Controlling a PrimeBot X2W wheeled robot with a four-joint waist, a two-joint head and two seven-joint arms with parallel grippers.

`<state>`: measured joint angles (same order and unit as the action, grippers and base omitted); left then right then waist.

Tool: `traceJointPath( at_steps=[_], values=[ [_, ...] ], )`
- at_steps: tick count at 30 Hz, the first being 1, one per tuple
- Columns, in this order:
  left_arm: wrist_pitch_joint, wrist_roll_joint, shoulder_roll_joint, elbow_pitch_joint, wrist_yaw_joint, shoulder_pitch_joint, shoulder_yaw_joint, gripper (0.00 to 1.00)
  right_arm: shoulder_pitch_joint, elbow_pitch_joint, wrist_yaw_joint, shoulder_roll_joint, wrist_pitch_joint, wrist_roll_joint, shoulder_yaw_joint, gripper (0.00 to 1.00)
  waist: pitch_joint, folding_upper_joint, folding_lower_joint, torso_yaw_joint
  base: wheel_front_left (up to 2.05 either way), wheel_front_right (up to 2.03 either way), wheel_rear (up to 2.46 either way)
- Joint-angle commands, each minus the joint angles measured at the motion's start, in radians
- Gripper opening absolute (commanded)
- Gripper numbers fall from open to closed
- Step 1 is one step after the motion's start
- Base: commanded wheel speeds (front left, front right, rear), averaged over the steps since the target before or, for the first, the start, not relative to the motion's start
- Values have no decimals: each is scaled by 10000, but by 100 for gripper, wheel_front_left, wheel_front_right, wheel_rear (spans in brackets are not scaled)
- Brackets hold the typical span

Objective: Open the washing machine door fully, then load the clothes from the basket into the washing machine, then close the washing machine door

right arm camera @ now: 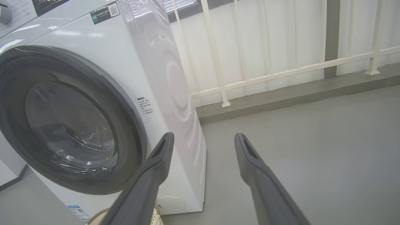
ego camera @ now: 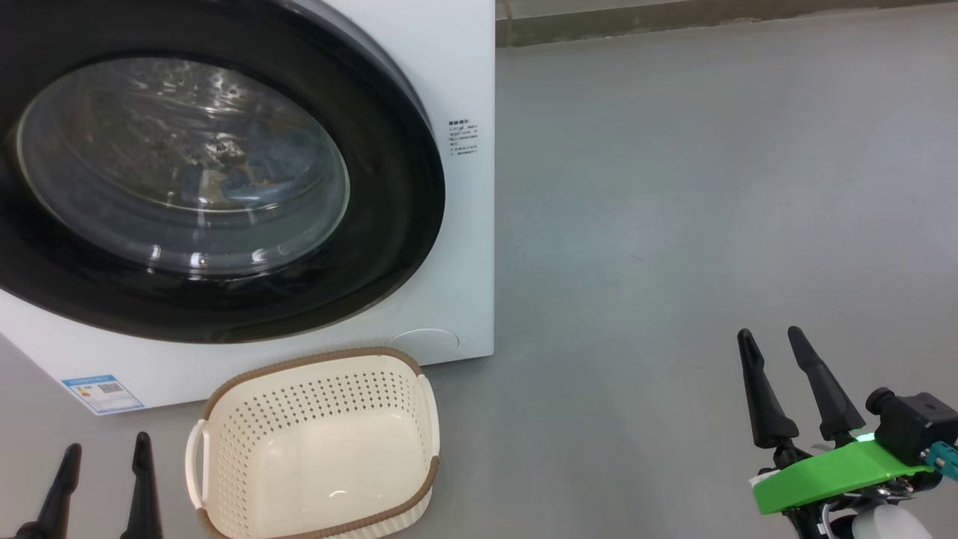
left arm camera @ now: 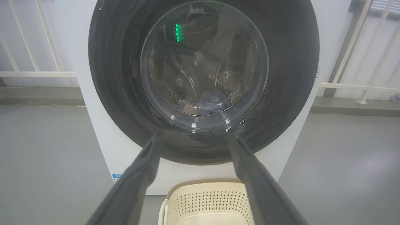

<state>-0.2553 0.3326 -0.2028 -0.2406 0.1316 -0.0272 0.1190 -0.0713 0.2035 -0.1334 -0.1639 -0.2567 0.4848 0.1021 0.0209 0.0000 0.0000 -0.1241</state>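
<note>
The washing machine (ego camera: 464, 67) fills the upper left of the head view. Its door (ego camera: 389, 247), with a black rim and a bulging glass centre, lies flat against the front. Through the glass, bluish clothes (left arm camera: 212, 99) lie low in the steel drum, also dimly seen in the head view (ego camera: 224, 180). The cream basket (ego camera: 419, 419) stands on the floor before the machine, with nothing inside. My left gripper (ego camera: 107, 445) is open just left of the basket, its fingers pointing at the door (left arm camera: 281, 93). My right gripper (ego camera: 769, 333) is open over the floor, well right of the machine (right arm camera: 175, 93).
Grey floor (ego camera: 673, 224) stretches to the right of the machine. A white railing (right arm camera: 281, 70) on a low grey kerb runs behind it. A blue label sticker (ego camera: 101, 393) sits on the machine's lower left corner.
</note>
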Motion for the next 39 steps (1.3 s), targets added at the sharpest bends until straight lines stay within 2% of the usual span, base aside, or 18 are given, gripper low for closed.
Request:
traceJointPath(
  at_steps=[1, 28, 29, 32, 39],
  values=[
    [-65, -70, -264, 203, -9, 179, 403, 100, -48, -281, 27, -148, -51, -48, 147, 100, 5, 0, 0, 6, 0, 0, 0],
    [-65, 73, -186, 214, -9, 123, 524, 100, -66, -364, 27, -87, -51, -91, 102, 100, 65, 0, 0, 122, 0, 0, 0],
    [0, 16, 24, 4, 0, -12, 164, 0, 0, -87, 0, 14, 1, -3, -74, 0, 65, 0, 0, 123, 0, 0, 0],
    [22, 35, 221, -264, 0, -28, 113, 0, 63, 232, -2, 140, 11, 19, -45, 0, 68, 0, 0, 126, 0, 0, 0],
    [260, 740, 294, -263, -1, 58, 135, 0, 51, 230, 0, 175, 193, 673, -134, 0, 35, 0, 15, 190, 0, 0, 0]
  ],
)
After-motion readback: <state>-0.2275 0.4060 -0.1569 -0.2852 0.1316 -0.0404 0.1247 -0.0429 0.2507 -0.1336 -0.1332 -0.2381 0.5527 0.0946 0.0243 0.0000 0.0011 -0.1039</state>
